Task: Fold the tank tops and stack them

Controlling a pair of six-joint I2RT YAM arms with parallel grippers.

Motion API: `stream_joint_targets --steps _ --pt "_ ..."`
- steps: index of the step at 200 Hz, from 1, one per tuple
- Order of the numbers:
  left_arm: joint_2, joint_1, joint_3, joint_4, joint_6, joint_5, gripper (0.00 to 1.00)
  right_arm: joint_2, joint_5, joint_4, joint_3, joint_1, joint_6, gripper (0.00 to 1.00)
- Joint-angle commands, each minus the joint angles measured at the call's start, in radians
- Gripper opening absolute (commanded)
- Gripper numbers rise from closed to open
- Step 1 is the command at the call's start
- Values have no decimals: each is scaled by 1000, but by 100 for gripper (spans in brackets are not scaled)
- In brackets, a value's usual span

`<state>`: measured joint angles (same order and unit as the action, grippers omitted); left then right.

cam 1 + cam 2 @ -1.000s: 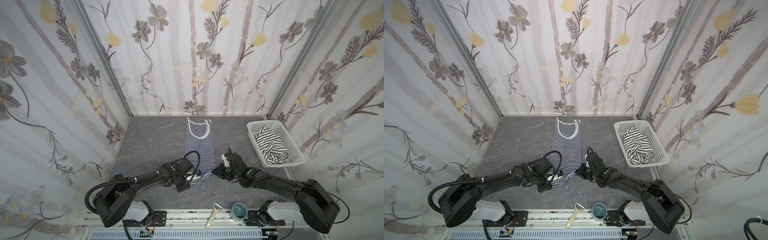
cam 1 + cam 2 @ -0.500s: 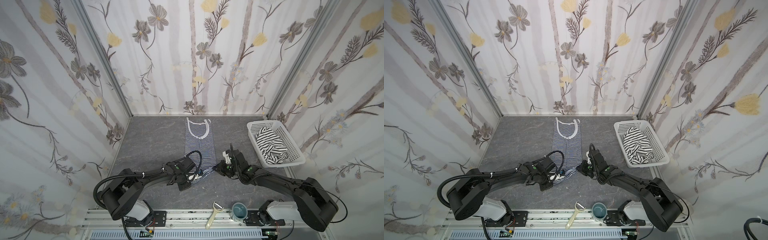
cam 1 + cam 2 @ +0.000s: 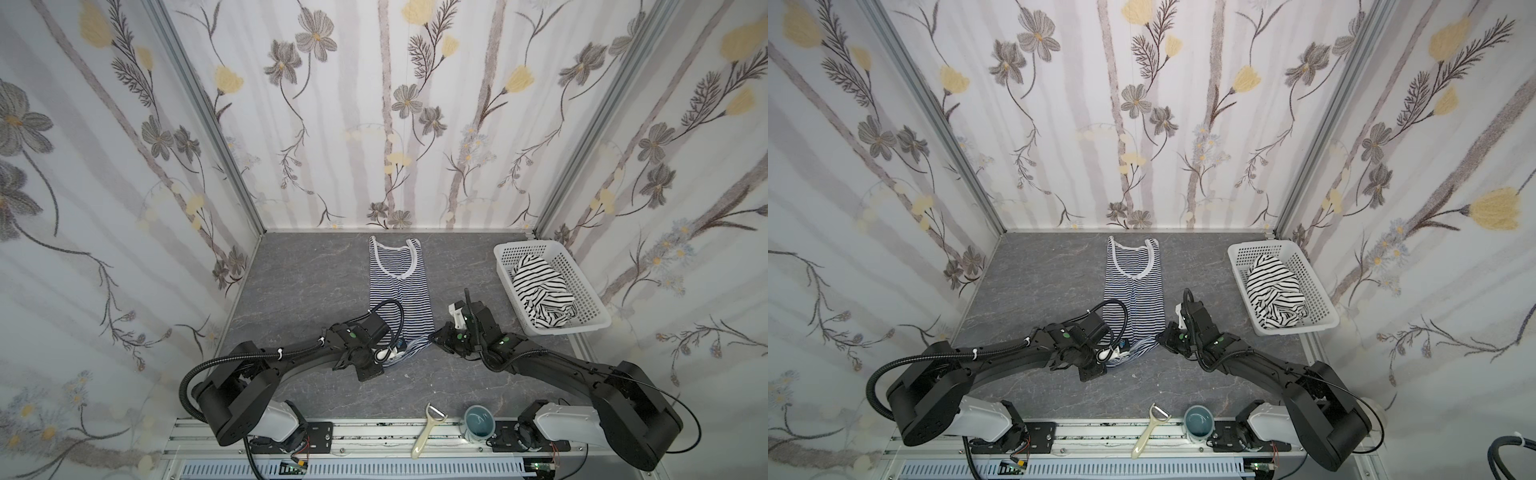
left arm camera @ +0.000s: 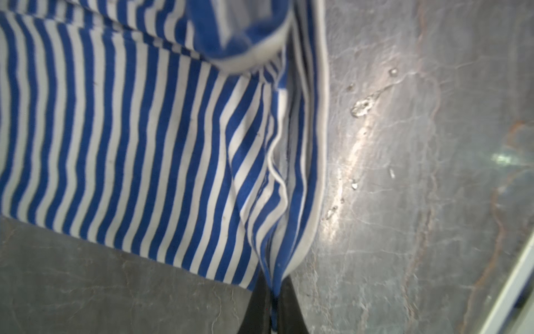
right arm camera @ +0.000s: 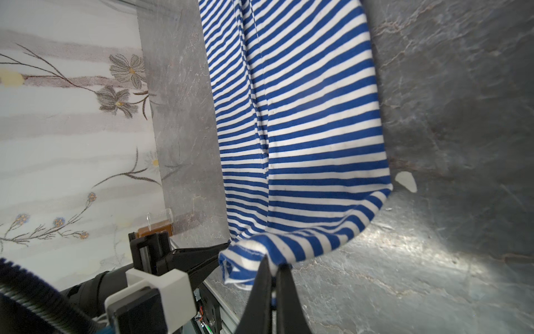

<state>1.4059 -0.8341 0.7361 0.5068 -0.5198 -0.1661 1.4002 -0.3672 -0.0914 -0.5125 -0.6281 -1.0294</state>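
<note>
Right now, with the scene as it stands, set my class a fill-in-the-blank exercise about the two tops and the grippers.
1. The left gripper and the right gripper are both ____ on the blue-striped top's near hem.
2. The black-striped top lies crumpled ____ the basket.
3. In a top view, the peeler lies ____ of the cup.
Missing words: shut; inside; left.

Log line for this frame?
left gripper: shut on navy-striped top hem | right gripper: shut on same hem | black-striped top: in basket
</note>
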Motion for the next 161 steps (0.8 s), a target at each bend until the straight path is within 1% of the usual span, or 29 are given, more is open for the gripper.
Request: stream_joint_targets --steps 1,39,70,93,111,151,161 --pt "-47 -2 41 55 -2 -20 0 -40 15 -6 2 0 9 3" --pt "-50 8 124 72 -32 112 0 -57 24 33 -63 7 20 3" --pt "-12 60 202 71 -77 175 0 -12 17 63 -152 45 51 2" --pt "36 112 271 67 -122 197 0 44 1 89 -234 82 86 1" --pt "74 153 334 66 -149 201 0 94 -15 110 -329 108 109 1" --pt "184 224 473 57 -196 203 0 188 -62 108 -430 169 128 1" --pt "216 238 504 55 -202 200 0 239 -75 107 -453 181 131 1"
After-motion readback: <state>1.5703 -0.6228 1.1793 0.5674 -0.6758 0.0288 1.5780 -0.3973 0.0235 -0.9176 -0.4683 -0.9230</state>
